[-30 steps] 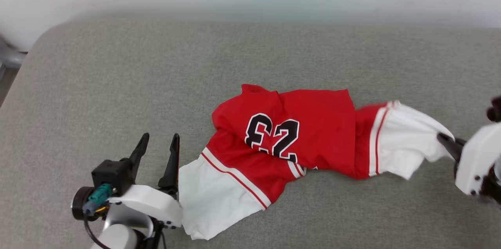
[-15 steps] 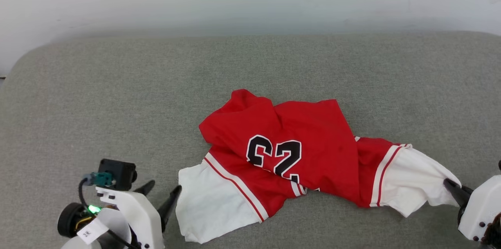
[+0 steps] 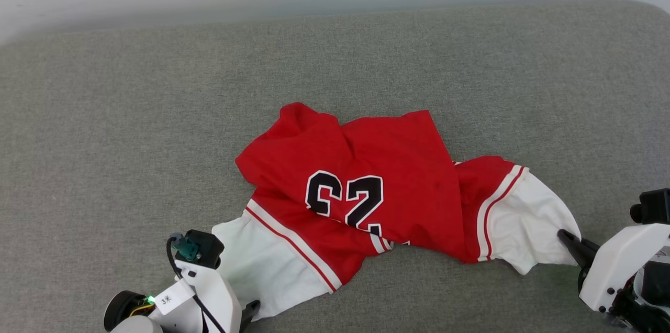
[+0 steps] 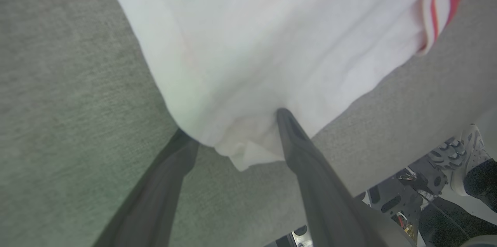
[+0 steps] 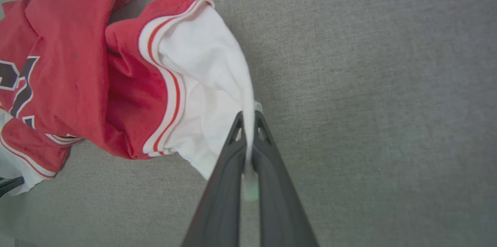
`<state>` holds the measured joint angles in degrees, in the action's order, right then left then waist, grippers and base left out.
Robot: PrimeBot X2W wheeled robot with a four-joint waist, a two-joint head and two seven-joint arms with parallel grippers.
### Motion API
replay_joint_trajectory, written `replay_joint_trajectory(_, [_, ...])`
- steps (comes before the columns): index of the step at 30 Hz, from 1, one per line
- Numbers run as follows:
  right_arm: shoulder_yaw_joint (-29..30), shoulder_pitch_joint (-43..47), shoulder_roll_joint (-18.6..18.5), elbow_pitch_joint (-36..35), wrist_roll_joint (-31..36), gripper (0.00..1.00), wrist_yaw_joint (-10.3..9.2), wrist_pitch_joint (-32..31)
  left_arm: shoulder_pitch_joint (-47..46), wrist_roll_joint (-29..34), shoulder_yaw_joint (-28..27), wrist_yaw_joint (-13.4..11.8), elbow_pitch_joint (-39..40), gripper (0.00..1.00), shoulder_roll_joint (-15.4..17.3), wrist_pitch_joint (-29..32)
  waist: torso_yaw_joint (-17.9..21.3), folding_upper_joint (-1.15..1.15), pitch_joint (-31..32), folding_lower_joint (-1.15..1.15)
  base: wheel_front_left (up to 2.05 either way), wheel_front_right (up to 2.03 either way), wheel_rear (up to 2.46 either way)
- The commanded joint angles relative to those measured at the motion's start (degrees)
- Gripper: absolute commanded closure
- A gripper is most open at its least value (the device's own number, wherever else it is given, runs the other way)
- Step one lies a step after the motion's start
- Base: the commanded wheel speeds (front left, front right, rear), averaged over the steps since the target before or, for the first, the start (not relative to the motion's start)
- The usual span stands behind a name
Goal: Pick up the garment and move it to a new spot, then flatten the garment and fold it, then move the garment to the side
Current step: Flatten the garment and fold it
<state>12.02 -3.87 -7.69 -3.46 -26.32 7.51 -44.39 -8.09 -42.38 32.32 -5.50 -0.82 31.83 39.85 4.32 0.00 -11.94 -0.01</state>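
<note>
One red shirt [image 3: 366, 186] lies crumpled, number up, mid-way along the grey padded surface [image 3: 131, 139]. The right gripper [image 5: 248, 117] has its jaws pinched tight on one white sleeve [image 3: 523, 223]. The left gripper [image 4: 233, 124] has its jaws wide, straddling the corner of the other sleeve [image 3: 267, 270]. The step looks like flattening. Next, the left jaws need to close and both arms pull apart. Count: one shirt, two sleeves, two grippers.

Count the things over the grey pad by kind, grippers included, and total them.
garment: 1
grippers: 2 (left gripper open, right gripper shut on the garment)
Total: 3
</note>
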Motion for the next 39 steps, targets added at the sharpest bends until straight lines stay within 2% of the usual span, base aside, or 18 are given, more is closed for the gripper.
replay_joint_trajectory(1, [-0.2, -0.9, 0.2, 0.2, -0.5, 1.0, -0.04, 0.5, 1.3, -0.5, 2.7, 0.9, -2.7, 0.47, -2.5, 1.2, 0.3, 0.0, -0.4, 0.01, 0.0, 0.0, 0.0])
replay_joint_trajectory(2, [-0.3, -1.0, 0.1, 0.4, -0.5, 1.0, -0.04, 0.7, 1.0, -0.4, 3.7, 1.5, -3.5, 0.71, -3.0, 1.8, 0.3, 0.0, -0.5, 0.01, 0.0, 0.0, 0.0])
replay_joint_trajectory(3, [-0.4, -1.0, 0.0, 0.7, -0.6, 1.0, -0.04, 0.9, 1.0, -0.5, 4.4, 2.0, -4.2, 1.0, -3.7, 1.9, 0.4, 0.0, -0.5, 0.01, 0.0, 0.0, 0.0])
replay_joint_trajectory(7, [-0.5, -1.0, -0.5, 1.0, -0.8, 1.0, -0.04, 1.8, 0.4, -0.9, 4.1, 2.7, -4.7, 1.0, -4.2, 0.4, 0.0, 0.0, -0.1, 0.01, 0.0, 0.0, 0.0])
replay_joint_trajectory(15, [-0.4, -0.6, -1.9, -0.1, -0.7, 1.0, -0.04, 2.7, -1.3, 1.1, -2.8, 0.3, 0.9, 1.0, 0.4, -6.8, -1.7, 0.0, 2.2, 0.01, 0.0, 0.0, 0.0])
replay_joint_trajectory(22, [-2.3, -3.3, -5.0, -3.6, 1.4, 1.0, -0.04, 8.4, -3.8, 4.4, -7.3, -2.3, 8.0, 1.0, 2.7, -13.0, -2.3, 0.0, 4.5, 0.01, 0.0, 0.0, 0.0])
replay_joint_trajectory(30, [-3.6, -11.1, -7.1, -4.7, 3.4, 1.0, -0.04, 13.1, -11.7, 5.9, -13.7, -4.1, 12.7, 1.0, 2.6, -19.3, -1.9, 0.0, 6.8, 0.01, 0.0, 0.0, 0.0])
replay_joint_trajectory(39, [-6.6, -28.1, -8.4, 3.9, 6.6, 1.0, -0.04, 16.6, -28.2, 4.7, -16.0, -1.1, 6.5, 1.0, -0.1, -21.5, -1.0, 0.0, 4.8, 0.01, 0.0, 0.0, 0.0])
